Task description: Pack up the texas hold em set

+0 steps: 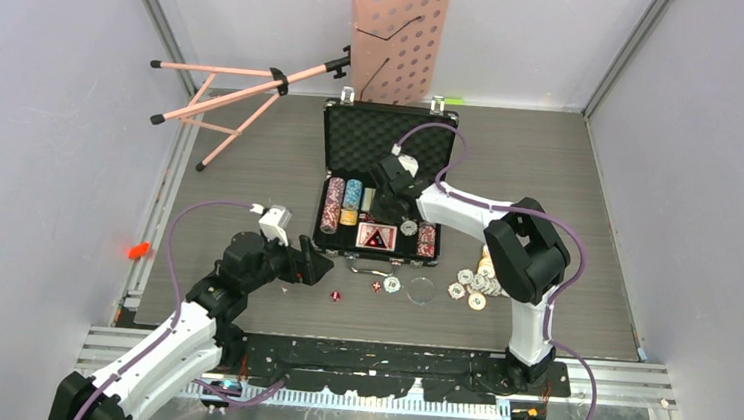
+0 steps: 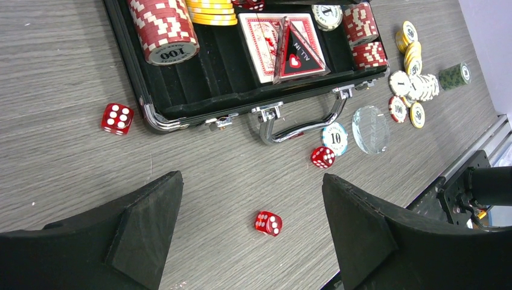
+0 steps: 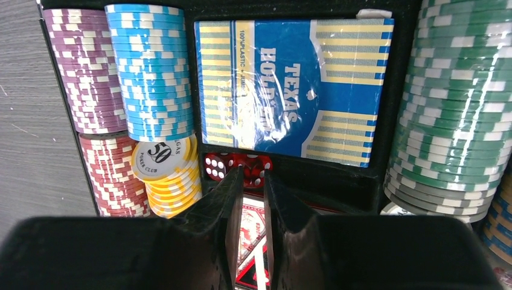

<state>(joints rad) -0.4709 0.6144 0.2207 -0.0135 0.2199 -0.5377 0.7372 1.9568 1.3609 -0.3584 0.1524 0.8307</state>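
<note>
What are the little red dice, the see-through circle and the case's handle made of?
The red dice look like glossy plastic, slightly see-through. The clear disc could be acrylic or glass; the table grain shows through it. The handle looks like polished metal, silver with bright glints.

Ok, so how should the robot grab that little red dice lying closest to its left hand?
Take the red die by two opposite flat sides, coming straight down from above. It sits flat on the table with nothing touching it, and the open left gripper looks wide enough to straddle it.
</note>
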